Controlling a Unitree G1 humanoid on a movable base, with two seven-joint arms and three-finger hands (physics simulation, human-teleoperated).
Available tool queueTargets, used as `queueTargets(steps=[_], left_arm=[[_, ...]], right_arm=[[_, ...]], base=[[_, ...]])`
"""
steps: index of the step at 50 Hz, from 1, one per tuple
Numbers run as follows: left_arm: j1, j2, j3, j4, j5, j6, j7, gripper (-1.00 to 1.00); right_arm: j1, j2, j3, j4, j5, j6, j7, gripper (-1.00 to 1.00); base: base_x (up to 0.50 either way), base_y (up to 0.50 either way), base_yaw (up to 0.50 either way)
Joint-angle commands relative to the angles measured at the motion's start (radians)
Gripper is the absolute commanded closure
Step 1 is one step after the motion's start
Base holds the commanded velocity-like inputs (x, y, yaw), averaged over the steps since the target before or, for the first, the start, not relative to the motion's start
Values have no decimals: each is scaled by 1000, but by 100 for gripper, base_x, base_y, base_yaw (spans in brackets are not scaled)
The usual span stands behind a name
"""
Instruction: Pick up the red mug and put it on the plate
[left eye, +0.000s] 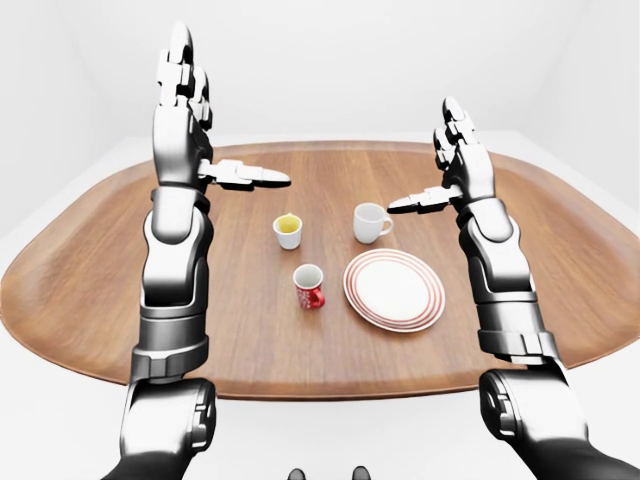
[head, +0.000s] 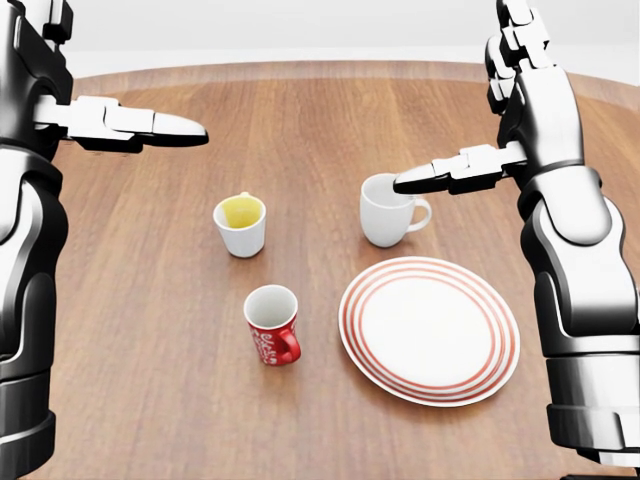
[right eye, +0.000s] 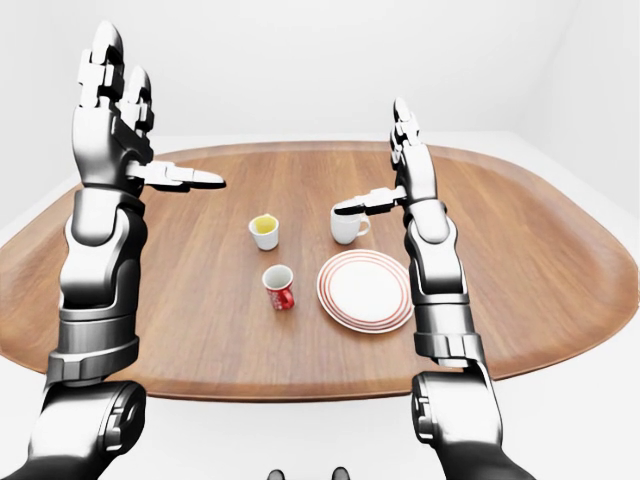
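The red mug (head: 272, 325) stands upright on the wooden table (left eye: 90, 270), its handle turned toward the bottom right of the head view. The white plate with red rings (head: 430, 328) lies just right of it, a small gap between them. My left hand (left eye: 212, 125) is open and empty, held up high, fingers pointing up and thumb out to the right, well above and left of the mug. My right hand (left eye: 432, 160) is open and empty too, raised above the plate's upper right, its thumb reaching over the white mug.
A white mug (head: 385, 212) stands just above the plate in the head view. A small white cup with a yellow inside (head: 241, 225) stands above the red mug. The oval table's near edge (left eye: 330, 392) runs along the bottom, with white floor and walls around it.
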Motion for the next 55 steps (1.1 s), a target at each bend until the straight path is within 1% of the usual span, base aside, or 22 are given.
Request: queueTargets(steps=[1,7,27,39,45,51,52,55], left_arm=[[-16,-4,-5,7,5,0,2,-100],[-10,-4,-4,-18,6,0,1,-100],[-16,2,1,6,8,0,-1,-100],[-11,2,0,-17,8,0,-1,-100],[-12,10,8,-27,3,0,-3,-100],[13,14,13,-40,-2,0,-4,-100],[17,18,17,-33,-2,0,-6,-100],[16,26,23,-29,-7,0,-8,-100]], right_arm=[[-4,-3,1,-10,-1,0,5,-100],[11,-5,-4,-34,-1,0,9,-100],[25,-4,-3,-14,-6,0,18,-100],[22,1,3,-5,-15,0,21,-100],[17,-1,2,-10,-21,0,23,-100],[19,-1,14,-12,-37,0,49,-100],[14,-7,32,-9,-55,0,72,-100],[2,-3,43,-24,-92,0,107,-100]], base=[[27,0,0],[27,0,0],[27,0,0],[27,0,0],[27,0,0],[9,0,0],[0,0,0],[0,0,0]])
